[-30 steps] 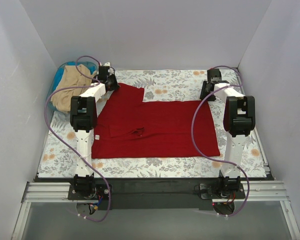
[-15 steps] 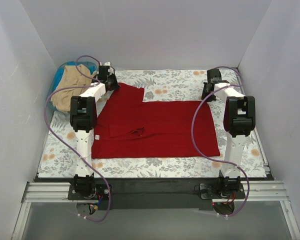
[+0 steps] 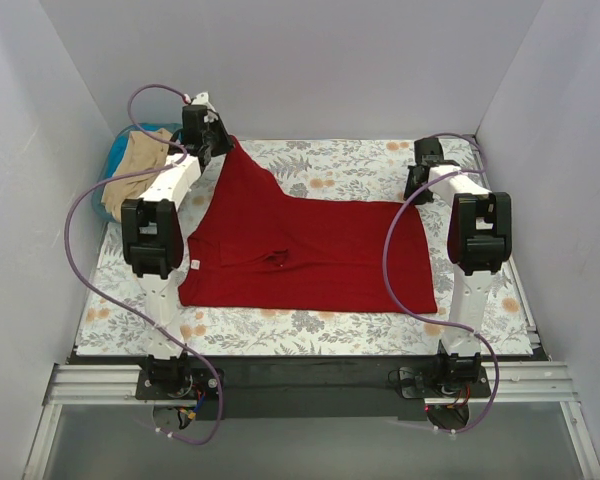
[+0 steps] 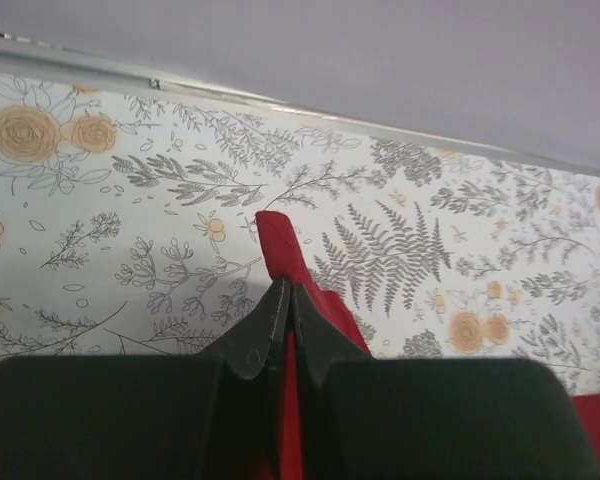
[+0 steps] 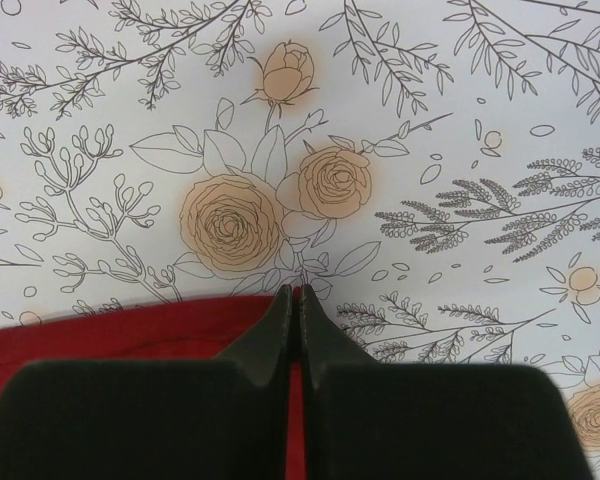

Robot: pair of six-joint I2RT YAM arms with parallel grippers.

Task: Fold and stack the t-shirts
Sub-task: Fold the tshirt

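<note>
A dark red t-shirt (image 3: 310, 250) lies spread on the floral tablecloth (image 3: 340, 160), a small white label (image 3: 193, 264) at its left edge. My left gripper (image 3: 223, 145) is shut on the shirt's far-left corner and holds it raised, so the cloth rises in a peak. In the left wrist view the red cloth (image 4: 280, 245) sticks out past the closed left gripper (image 4: 285, 290). My right gripper (image 3: 412, 193) is shut on the shirt's far-right corner, low at the table. The right wrist view shows the red edge (image 5: 110, 335) running into the closed right gripper (image 5: 295, 292). A beige t-shirt (image 3: 130, 170) lies bunched in the basket.
A blue basket (image 3: 117, 152) stands at the far left against the wall. White walls close in the table at the back and on both sides. Purple cables loop from both arms over the table.
My left gripper has risen, lifting the shirt's far-left corner into a peak. My right gripper has shut on the far-right corner.
</note>
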